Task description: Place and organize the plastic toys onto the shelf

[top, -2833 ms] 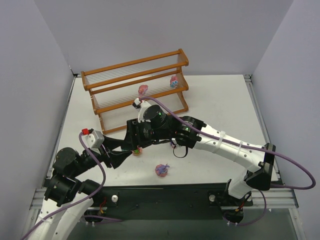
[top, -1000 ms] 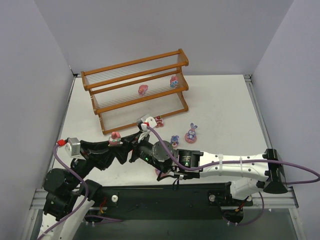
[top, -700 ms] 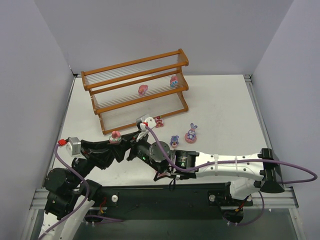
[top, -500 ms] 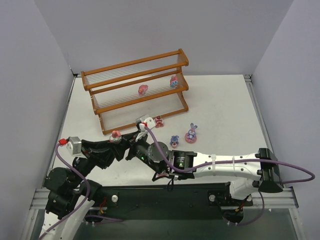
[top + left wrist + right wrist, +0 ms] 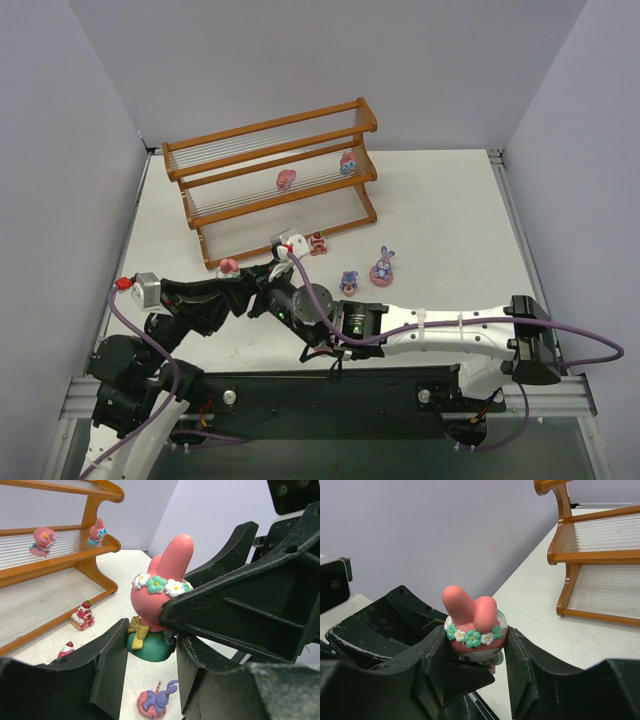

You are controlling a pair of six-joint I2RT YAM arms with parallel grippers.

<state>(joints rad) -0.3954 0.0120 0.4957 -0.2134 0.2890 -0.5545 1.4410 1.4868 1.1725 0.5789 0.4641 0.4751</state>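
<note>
Hanging near-left over the table (image 5: 440, 220), short of the orange-brown wooden stepped shelf (image 5: 270, 160): pink bunny-eared plastic figurine (image 5: 160, 605), pinched at base by left gripper (image 5: 150, 640), at head by right gripper (image 5: 476, 640). Probably light, rigid, slick; safest gripped low.

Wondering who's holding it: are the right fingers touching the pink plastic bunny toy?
Touching. The right wrist view shows the right fingers pressing both sides of the pink plastic bunny toy.

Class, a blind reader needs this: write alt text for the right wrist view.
A pink bunny-eared toy with a flower crown sits pinched between the black fingers of the right gripper, the left gripper beneath and behind it. The wooden shelf stands upper right.
</note>
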